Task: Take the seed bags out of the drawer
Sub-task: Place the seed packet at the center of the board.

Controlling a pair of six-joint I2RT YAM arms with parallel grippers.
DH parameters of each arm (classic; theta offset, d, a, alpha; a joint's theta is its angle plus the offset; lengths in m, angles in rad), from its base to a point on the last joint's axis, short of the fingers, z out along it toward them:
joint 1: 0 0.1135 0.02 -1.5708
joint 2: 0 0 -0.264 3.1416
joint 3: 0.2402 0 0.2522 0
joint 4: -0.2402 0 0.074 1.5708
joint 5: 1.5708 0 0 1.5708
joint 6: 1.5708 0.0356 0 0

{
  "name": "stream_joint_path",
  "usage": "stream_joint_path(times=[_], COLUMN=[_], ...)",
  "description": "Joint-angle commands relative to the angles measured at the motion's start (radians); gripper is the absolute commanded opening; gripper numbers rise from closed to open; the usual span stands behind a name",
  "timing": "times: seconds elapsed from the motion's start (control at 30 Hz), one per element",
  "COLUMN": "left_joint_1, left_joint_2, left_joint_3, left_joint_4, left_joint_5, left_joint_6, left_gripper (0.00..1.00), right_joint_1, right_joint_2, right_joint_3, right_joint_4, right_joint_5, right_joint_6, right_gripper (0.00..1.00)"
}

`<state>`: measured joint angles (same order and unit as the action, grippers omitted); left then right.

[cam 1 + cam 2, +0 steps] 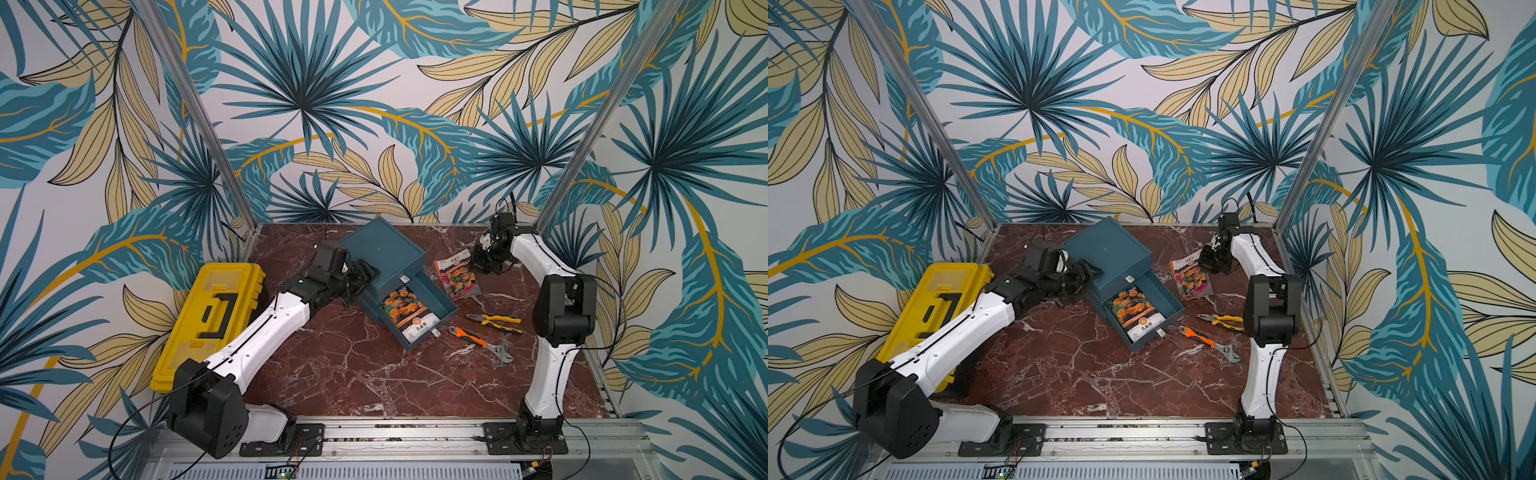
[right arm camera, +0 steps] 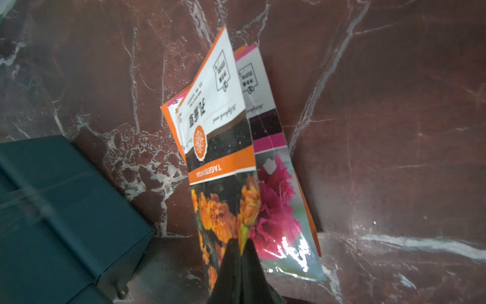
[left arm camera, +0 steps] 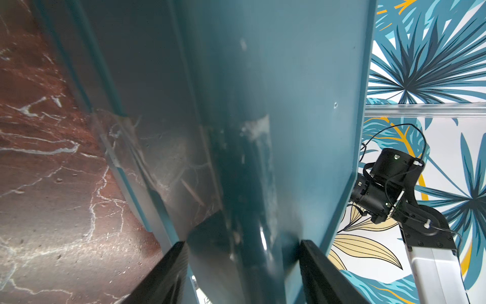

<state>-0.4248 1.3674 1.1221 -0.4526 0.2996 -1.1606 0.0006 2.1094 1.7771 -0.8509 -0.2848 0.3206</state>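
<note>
Beside the squat teal-blue desktop cabinet (image 1: 382, 249) on the red marble counter (image 1: 353, 374), the right gripper (image 2: 240, 247) is pinching, jaws fully closed, the flower end of a glossy orange-marigold seed packet (image 2: 218, 126). It is holding the packet tilted over a pink-bloom packet (image 2: 273, 205) lying flat just beside the cabinet, likely to add it to that pile. The left gripper (image 3: 243, 242) is straddling the cabinet's corner with part-open jaws on the side away from the pile, probably bracing the cabinet against sliding. Another orange-flowered packet (image 1: 409, 311) is lying in the cabinet's pulled-out drawer (image 1: 434, 297), not yet lifted out. The right wrist view is revealing the pinch and the pink packet underneath, which both top views are merging into one stack. Only the top views are showing the drawer's contents.
</note>
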Motion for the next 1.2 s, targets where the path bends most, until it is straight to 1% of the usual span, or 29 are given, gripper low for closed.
stream_joint_path(times=[0.0,0.07,0.13,0.17,0.33,0.4,0.47,0.6,0.7,0.8,0.87,1.03,1.17], left_joint_1=[-0.014,-0.013,-0.014,-0.014,-0.014,-0.014,-0.014,-0.014,-0.014,-0.015,-0.014,-0.014,-0.015], left_joint_2=[-0.01,-0.01,-0.01,-0.01,-0.006,-0.003,0.001,0.002,0.002,0.001,0.0,-0.003,-0.006], left_joint_3=[-0.021,-0.017,-0.012,-0.011,-0.007,-0.007,-0.009,-0.01,-0.011,-0.014,-0.02,-0.04,-0.051], left_joint_4=[-0.074,-0.08,-0.086,-0.088,-0.1,-0.1,-0.095,-0.092,-0.089,-0.087,-0.082,-0.061,-0.042], left_joint_5=[0.018,0.013,0.011,0.012,0.006,0.006,0.008,0.008,0.007,0.004,0.003,-0.003,-0.006], left_joint_6=[0.001,0.001,0.002,0.004,0.01,0.01,0.01,0.013,0.016,0.022,0.022,0.021,0.015], left_gripper=[0.7,0.7,0.7,0.7,0.7,0.7,0.7,0.7,0.7,0.7,0.7,0.7,0.71], right_joint_1=[-0.006,-0.01,-0.011,-0.011,-0.011,-0.011,-0.013,-0.014,-0.016,-0.016,-0.016,-0.001,0.045], right_joint_2=[0.025,0.032,0.034,0.035,0.034,0.03,0.022,-0.016,-0.06,-0.139,-0.2,-0.384,-0.507], right_joint_3=[0.01,0.003,-0.006,-0.011,-0.029,-0.039,-0.05,-0.084,-0.114,-0.15,-0.174,-0.233,-0.275], right_joint_4=[0.001,0.001,0.001,0.003,0.003,0.001,0.0,0.001,0.001,0.002,0.006,0.026,0.027], right_joint_5=[0.01,0.021,0.033,0.039,0.061,0.072,0.08,0.112,0.13,0.124,0.098,-0.02,-0.142], right_joint_6=[-0.014,-0.022,-0.026,-0.028,-0.036,-0.038,-0.041,-0.046,-0.046,-0.045,-0.039,-0.037,-0.047], right_gripper=[0.0,0.0,0.05,0.06,0.21,0.24,0.25,0.3,0.36,0.44,0.47,0.54,0.57])
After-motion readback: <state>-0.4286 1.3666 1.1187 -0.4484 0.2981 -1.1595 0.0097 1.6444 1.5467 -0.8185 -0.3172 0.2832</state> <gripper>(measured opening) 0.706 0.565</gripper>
